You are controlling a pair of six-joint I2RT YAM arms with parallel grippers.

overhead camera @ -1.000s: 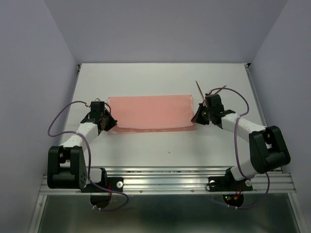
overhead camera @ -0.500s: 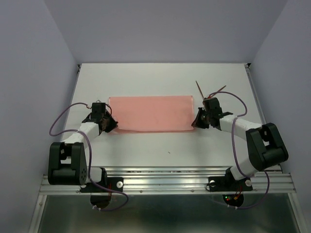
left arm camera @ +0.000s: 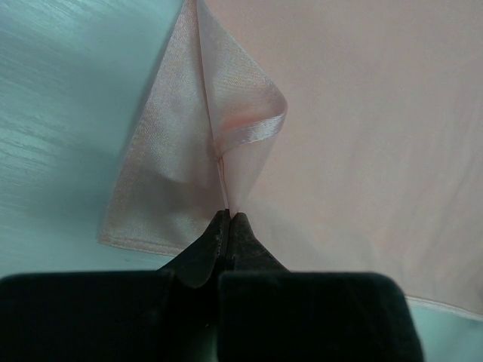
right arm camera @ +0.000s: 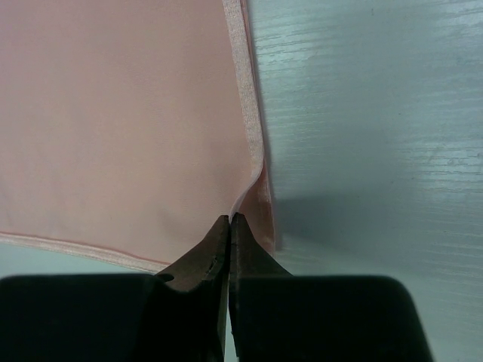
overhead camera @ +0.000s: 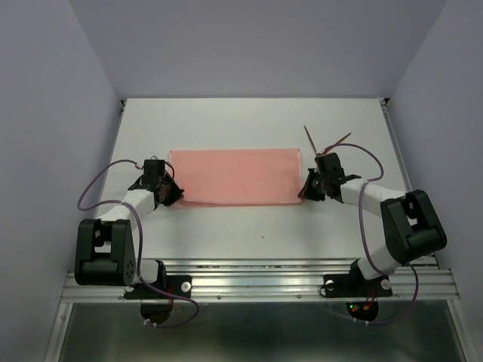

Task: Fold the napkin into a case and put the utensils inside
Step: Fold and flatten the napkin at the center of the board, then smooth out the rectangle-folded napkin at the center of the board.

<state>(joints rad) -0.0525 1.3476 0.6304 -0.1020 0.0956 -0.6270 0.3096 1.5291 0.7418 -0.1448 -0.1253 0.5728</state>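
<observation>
The salmon-pink napkin (overhead camera: 235, 176) lies folded as a wide flat rectangle in the middle of the table. My left gripper (overhead camera: 170, 193) is shut on its near left corner, which stands up as a pinched fold in the left wrist view (left arm camera: 226, 136). My right gripper (overhead camera: 304, 191) is shut on its near right corner, where the hem lifts (right arm camera: 253, 181). Two thin reddish-brown utensils (overhead camera: 311, 139) lie crossed on the table just behind the right gripper, partly hidden by it. No narrow case shape shows.
The white table (overhead camera: 249, 117) is walled by pale panels at the back and sides. A metal rail (overhead camera: 256, 283) runs along the near edge by the arm bases. Purple cables (overhead camera: 94, 185) loop beside each arm.
Both grippers came down slightly toward the table with the napkin corners pinched. The napkin's near edge shifted a little and now lies straighter.
</observation>
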